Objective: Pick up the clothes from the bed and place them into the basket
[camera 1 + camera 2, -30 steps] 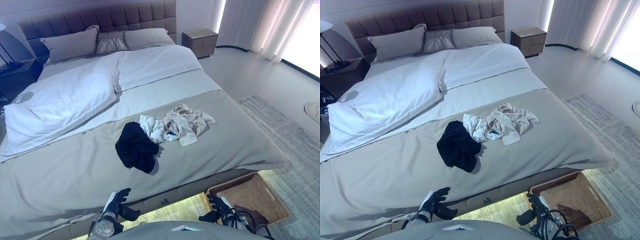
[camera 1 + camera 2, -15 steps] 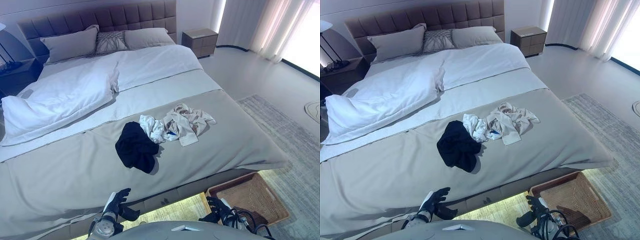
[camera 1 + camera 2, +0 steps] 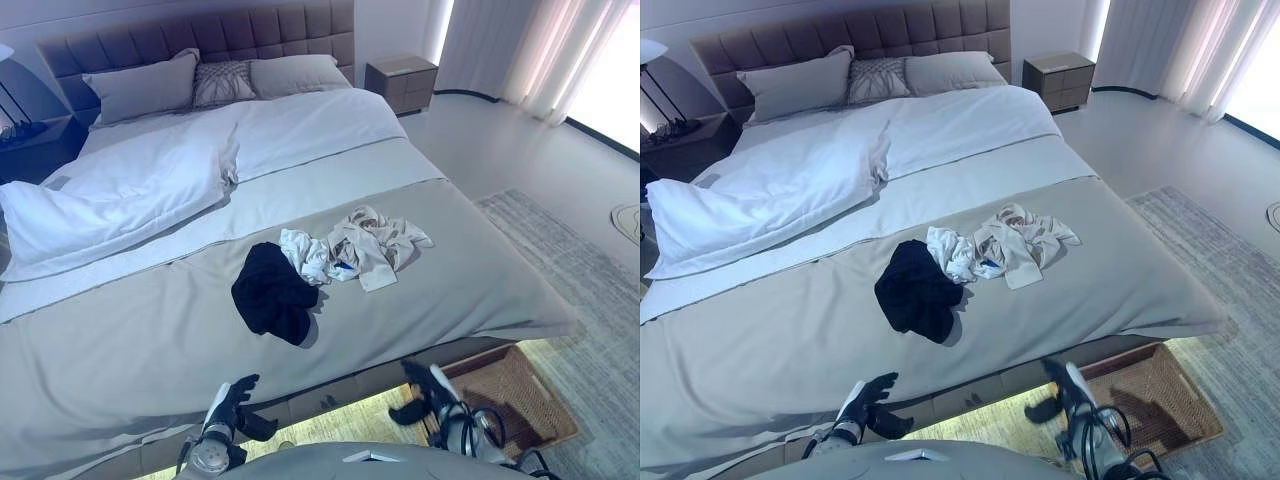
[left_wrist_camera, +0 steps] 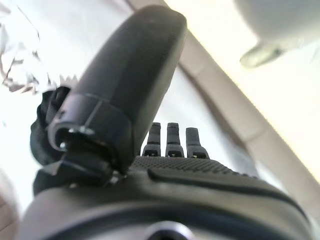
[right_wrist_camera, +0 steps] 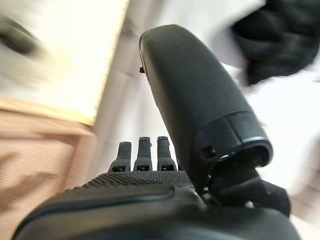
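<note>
Both hands — left hand (image 3: 228, 405), right hand (image 3: 428, 392) — hang low, fingers seemingly relaxed and empty; clothes (image 3: 330, 255) lie unreached on the bed (image 3: 150, 340)

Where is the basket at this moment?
In the left eye view, the woven basket sits on the floor at the bed's foot, lower right, just past the right hand.

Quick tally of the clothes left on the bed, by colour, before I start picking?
Black: 1
White: 1
Beige: 1
Total: 3, all on the bed; none in the basket as far as it shows.
</note>
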Tool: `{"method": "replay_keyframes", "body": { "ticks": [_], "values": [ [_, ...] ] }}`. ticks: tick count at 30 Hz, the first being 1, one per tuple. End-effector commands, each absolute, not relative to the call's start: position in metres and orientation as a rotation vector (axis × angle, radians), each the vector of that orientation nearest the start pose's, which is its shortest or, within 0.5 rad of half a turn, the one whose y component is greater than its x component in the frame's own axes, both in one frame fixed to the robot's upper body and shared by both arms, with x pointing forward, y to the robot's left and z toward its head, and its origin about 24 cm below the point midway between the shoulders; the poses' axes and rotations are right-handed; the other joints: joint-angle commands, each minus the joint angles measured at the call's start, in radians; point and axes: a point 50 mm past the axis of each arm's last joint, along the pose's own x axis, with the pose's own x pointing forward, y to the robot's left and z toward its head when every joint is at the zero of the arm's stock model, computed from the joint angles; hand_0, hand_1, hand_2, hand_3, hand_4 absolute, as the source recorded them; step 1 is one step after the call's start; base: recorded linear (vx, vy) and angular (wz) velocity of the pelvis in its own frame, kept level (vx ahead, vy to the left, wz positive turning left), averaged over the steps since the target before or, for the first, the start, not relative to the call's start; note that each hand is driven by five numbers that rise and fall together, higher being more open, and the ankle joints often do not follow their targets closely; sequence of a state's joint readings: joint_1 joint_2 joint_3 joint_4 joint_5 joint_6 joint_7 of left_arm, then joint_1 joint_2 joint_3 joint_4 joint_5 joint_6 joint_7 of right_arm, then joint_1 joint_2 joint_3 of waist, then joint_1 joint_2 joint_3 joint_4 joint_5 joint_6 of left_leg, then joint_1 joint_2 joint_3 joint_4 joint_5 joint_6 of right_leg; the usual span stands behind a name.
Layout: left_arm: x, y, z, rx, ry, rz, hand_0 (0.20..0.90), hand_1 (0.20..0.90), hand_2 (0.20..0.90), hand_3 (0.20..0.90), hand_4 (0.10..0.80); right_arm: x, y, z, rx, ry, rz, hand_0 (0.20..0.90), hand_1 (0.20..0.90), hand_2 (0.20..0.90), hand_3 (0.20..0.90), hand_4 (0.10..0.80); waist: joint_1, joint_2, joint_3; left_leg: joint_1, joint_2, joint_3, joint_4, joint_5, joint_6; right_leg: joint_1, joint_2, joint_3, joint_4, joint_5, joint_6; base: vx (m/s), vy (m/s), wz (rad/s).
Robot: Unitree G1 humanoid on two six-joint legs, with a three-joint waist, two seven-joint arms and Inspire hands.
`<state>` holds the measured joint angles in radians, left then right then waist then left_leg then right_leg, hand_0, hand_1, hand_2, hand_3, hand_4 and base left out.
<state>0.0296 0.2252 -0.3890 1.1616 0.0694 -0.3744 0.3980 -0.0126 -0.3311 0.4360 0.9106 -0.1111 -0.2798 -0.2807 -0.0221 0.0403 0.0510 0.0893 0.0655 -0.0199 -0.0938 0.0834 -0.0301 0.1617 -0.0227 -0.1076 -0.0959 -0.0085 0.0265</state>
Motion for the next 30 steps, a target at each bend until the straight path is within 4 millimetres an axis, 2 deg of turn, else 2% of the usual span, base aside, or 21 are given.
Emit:
{"method": "replay_keyframes", "body": {
  "ticks": [1, 2, 6, 9, 13, 18, 24, 26, 27, 30],
  "values": [
    [0.190, 0.227, -0.089, 0.884, 0.258, 0.228, 0.900, 0.900, 0.900, 0.900, 0.800, 0.234, -0.184, -0.057, -0.793, 0.126, 0.099, 0.900, 0.900, 0.900, 0.900, 0.800, 0.038, -0.058, 0.047, 0.035, -0.068, 0.004, 0.007, -0.085, 0.046, -0.040, -0.057, 0.008, 0.043, 0.044, 0.033, -0.019, -0.021, 0.20],
    [0.191, 0.227, -0.087, 0.905, 0.242, 0.229, 0.900, 0.900, 0.900, 0.900, 0.800, 0.235, -0.184, -0.056, -0.809, 0.108, 0.099, 0.900, 0.900, 0.900, 0.900, 0.800, 0.040, -0.059, 0.048, 0.035, -0.068, 0.003, 0.007, -0.085, 0.046, -0.039, -0.058, 0.007, 0.043, 0.044, 0.033, -0.004, -0.024, 0.18],
    [0.207, 0.237, -0.066, 1.129, 0.086, 0.292, 0.900, 0.900, 0.900, 0.900, 0.800, 0.260, -0.179, -0.021, -0.963, -0.082, 0.074, 0.900, 0.900, 0.900, 0.900, 0.800, 0.070, -0.068, 0.061, 0.016, -0.077, -0.027, 0.007, -0.070, 0.046, -0.050, -0.063, -0.014, 0.051, 0.050, 0.030, 0.011, -0.017, 0.21],
    [0.210, 0.240, -0.062, 1.146, 0.082, 0.318, 0.900, 0.900, 0.900, 0.900, 0.800, 0.270, -0.180, -0.010, -1.000, -0.122, 0.052, 0.900, 0.900, 0.900, 0.900, 0.800, 0.084, -0.070, 0.066, 0.010, -0.080, -0.042, 0.007, -0.066, 0.046, -0.051, -0.066, -0.025, 0.055, 0.049, 0.028, 0.061, 0.005, 0.15],
    [0.207, 0.246, -0.063, 1.114, 0.127, 0.387, 0.900, 0.900, 0.900, 0.900, 0.800, 0.286, -0.174, 0.004, -1.039, -0.149, 0.040, 0.900, 0.900, 0.900, 0.900, 0.800, 0.111, -0.070, 0.081, -0.008, -0.083, -0.070, 0.007, -0.057, 0.044, -0.061, -0.072, -0.044, 0.058, 0.050, 0.027, 0.052, 0.029, 0.14],
    [0.213, 0.246, -0.057, 1.019, 0.126, 0.478, 0.900, 0.900, 0.900, 0.900, 0.800, 0.312, -0.163, 0.031, -1.052, -0.212, 0.025, 0.900, 0.900, 0.900, 0.900, 0.800, 0.150, -0.071, 0.111, -0.047, -0.082, -0.100, 0.007, -0.050, 0.040, -0.089, -0.075, -0.064, 0.062, 0.043, 0.021, -0.017, 0.034, 0.20],
    [0.235, 0.237, -0.042, 0.893, 0.048, 0.532, 0.900, 0.900, 0.900, 0.900, 0.800, 0.350, -0.141, 0.078, -1.090, -0.312, -0.020, 0.900, 0.900, 0.900, 0.900, 0.800, 0.199, -0.067, 0.209, -0.134, -0.087, -0.144, 0.035, -0.025, 0.038, -0.171, -0.082, -0.102, 0.134, 0.023, 0.002, -0.137, 0.021, 0.26],
    [0.246, 0.227, -0.036, 0.831, 0.021, 0.527, 0.900, 0.900, 0.900, 0.900, 0.800, 0.365, -0.129, 0.100, -1.120, -0.360, -0.043, 0.900, 0.900, 0.900, 0.900, 0.800, 0.220, -0.054, 0.254, -0.172, -0.093, -0.161, 0.051, -0.016, 0.037, -0.200, -0.087, -0.119, 0.156, 0.021, -0.002, -0.134, 0.042, 0.21],
    [0.247, 0.227, -0.036, 0.828, 0.020, 0.526, 0.900, 0.900, 0.900, 0.900, 0.800, 0.366, -0.129, 0.101, -1.123, -0.362, -0.043, 0.900, 0.900, 0.900, 0.900, 0.800, 0.220, -0.053, 0.256, -0.174, -0.094, -0.162, 0.052, -0.015, 0.037, -0.202, -0.087, -0.120, 0.157, 0.020, -0.002, -0.126, 0.046, 0.17],
    [0.256, 0.219, -0.030, 0.780, -0.014, 0.516, 0.900, 0.900, 0.900, 0.900, 0.800, 0.380, -0.120, 0.128, -1.153, -0.414, -0.071, 0.900, 0.900, 0.900, 0.900, 0.800, 0.240, -0.044, 0.294, -0.212, -0.100, -0.170, 0.047, -0.001, 0.036, -0.235, -0.090, -0.132, 0.160, 0.026, 0.001, -0.148, 0.044, 0.08]
  ]
}}
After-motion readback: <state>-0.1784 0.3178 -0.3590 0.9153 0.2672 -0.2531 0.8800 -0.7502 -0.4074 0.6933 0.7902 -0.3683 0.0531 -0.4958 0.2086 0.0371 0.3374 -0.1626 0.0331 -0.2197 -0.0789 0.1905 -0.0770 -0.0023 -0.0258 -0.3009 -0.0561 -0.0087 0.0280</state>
